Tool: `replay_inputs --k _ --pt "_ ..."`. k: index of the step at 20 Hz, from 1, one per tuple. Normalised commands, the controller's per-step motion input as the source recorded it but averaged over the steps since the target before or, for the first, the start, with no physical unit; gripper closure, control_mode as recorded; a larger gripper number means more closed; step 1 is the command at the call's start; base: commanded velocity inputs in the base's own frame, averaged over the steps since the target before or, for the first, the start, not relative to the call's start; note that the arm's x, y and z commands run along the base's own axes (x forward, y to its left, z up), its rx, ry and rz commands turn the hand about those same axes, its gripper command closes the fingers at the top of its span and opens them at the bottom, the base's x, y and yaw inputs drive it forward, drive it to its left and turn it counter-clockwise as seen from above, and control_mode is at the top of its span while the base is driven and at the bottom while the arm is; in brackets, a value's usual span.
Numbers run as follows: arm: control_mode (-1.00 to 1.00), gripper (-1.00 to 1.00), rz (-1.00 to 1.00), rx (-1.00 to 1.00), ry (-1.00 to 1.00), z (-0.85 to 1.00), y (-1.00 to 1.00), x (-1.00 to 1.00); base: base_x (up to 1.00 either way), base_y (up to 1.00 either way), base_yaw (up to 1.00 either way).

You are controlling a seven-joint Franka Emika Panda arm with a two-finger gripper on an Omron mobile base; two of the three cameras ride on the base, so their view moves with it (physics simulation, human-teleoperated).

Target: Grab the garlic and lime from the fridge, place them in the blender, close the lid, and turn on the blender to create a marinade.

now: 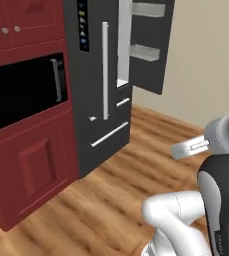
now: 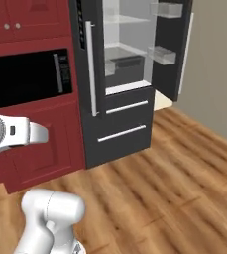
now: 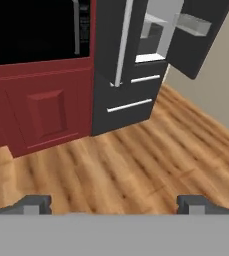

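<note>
The fridge [image 2: 125, 74] is a tall dark grey cabinet whose right door is swung wide open. Its pale interior shows glass shelves and a dark drawer [image 2: 127, 63]. Clear bins [image 2: 162, 54] hang on the open door [image 1: 153, 45]. The left door with its long white handle [image 1: 105, 70] is partly open. My gripper [image 3: 113, 202] is open, well short of the fridge [image 3: 131, 60] and above the wooden floor, with nothing between its fingers. The garlic, lime, blender and lid are out of view.
Dark red cabinets with a built-in black oven [image 1: 21, 90] stand left of the fridge. Wooden floor [image 2: 174, 188] stretches between me and the fridge. A beige wall [image 1: 206, 60] runs behind the open door on the right.
</note>
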Motion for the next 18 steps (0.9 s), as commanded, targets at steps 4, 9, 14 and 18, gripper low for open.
replay_inputs --k 4,9,14,18 --pt "1.00 -1.00 0.00 0.00 0.00 0.00 0.00 0.00 1.00 -0.56 -0.07" --pt "1.00 -1.00 0.00 0.00 0.00 0.00 0.00 0.00 1.00 -0.74 -0.05" --pt "1.00 -1.00 0.00 0.00 0.00 0.00 0.00 0.00 1.00 -0.84 0.00" --pt "1.00 -1.00 0.00 0.00 0.00 0.00 0.00 0.00 1.00 -0.61 0.14"
